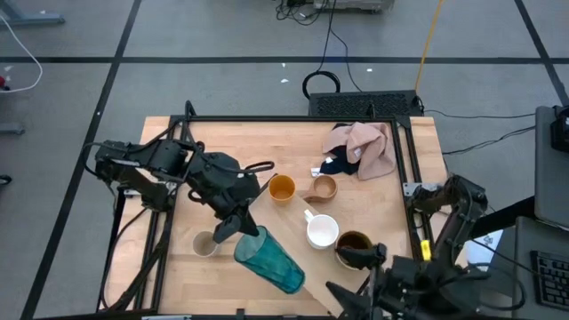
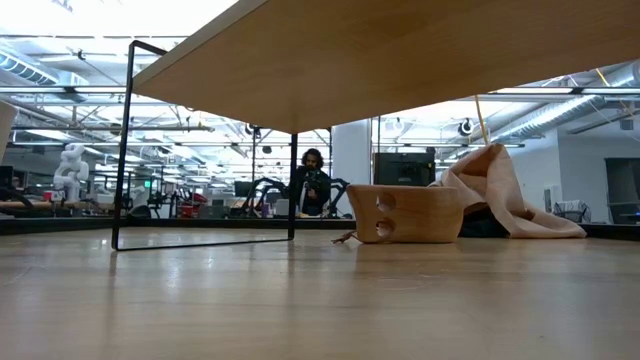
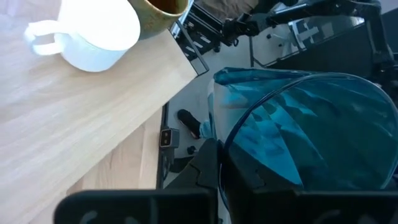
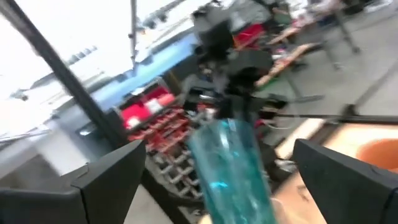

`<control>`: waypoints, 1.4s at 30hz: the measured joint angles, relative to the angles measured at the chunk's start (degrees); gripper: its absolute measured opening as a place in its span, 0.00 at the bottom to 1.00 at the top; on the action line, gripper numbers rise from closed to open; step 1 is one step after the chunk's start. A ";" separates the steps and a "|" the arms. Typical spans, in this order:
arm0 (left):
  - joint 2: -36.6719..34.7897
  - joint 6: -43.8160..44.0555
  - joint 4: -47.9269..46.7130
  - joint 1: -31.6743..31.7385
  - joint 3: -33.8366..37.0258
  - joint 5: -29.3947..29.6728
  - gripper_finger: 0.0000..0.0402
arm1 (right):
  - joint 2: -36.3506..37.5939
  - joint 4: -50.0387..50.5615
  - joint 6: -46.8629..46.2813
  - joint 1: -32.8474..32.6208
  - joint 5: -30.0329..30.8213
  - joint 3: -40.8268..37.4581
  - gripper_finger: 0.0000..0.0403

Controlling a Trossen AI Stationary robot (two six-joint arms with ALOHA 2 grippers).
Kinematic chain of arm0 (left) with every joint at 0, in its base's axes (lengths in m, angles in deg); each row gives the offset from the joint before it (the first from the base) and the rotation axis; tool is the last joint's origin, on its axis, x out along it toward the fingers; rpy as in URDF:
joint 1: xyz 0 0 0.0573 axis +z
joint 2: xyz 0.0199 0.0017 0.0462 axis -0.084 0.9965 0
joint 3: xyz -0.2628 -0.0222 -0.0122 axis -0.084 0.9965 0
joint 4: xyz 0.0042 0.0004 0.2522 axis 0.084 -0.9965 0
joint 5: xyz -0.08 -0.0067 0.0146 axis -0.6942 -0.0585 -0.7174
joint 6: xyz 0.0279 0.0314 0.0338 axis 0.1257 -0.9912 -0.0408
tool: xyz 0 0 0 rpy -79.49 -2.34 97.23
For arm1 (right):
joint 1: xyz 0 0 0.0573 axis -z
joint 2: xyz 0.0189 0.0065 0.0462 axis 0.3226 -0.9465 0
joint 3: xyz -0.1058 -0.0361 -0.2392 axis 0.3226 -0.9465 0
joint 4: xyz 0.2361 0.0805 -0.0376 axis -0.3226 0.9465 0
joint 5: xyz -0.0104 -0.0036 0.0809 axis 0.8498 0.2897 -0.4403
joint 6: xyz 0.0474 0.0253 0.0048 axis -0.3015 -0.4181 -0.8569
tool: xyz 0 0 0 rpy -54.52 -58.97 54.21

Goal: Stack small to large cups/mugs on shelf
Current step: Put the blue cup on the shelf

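The teal cup (image 1: 271, 260) is tall and faceted and slants over the near part of the wood, with my left gripper (image 1: 233, 228) shut on its upper end. The beige-grey cup (image 1: 205, 244) stands just left of it. The white mug (image 1: 321, 232), dark brown mug (image 1: 353, 246), orange cup (image 1: 282, 188) and tan cup (image 1: 323, 188) stand upright farther right. My right gripper (image 4: 227, 186) is open near the table's near right corner (image 1: 356, 277) and faces the teal cup (image 4: 233, 168). The shelf (image 2: 400, 60) shows as a board overhead. My left gripper holds the teal cup by its wall at the rim end (image 3: 233, 146), pinched between the two fingers (image 3: 210, 168), coming from above and the table's left. The cup hangs tilted, its base (image 1: 292, 277) toward the near right. Whether the base touches the wood, I cannot tell.
A pink cloth (image 1: 369, 147) and a navy cloth (image 1: 338, 165) lie at the far right of the wood, close to the tan cup (image 2: 405, 213). A thin dark shelf rail (image 2: 122, 150) stands at the left. A person (image 2: 313, 185) stands far behind the table.
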 joint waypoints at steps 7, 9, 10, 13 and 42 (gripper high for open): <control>0.00 0.27 3.55 0.41 0.00 -2.25 0.03 | 2.70 40.39 -39.20 7.45 -24.99 0.00 0.99; 0.00 0.26 3.89 0.26 0.01 -2.89 0.02 | 2.83 49.96 -47.13 10.14 -32.00 -0.02 0.99; 0.00 0.44 4.03 0.14 0.02 -2.86 0.02 | 2.80 52.24 -48.38 11.02 -33.75 -0.03 0.99; 0.00 1.00 3.41 -0.66 0.02 -2.78 0.04 | 2.64 51.97 -47.53 11.88 -36.51 -0.07 0.98; 2.56 1.43 6.46 -2.87 0.02 -3.02 0.02 | 2.88 49.93 -51.04 20.28 -62.59 -0.02 0.98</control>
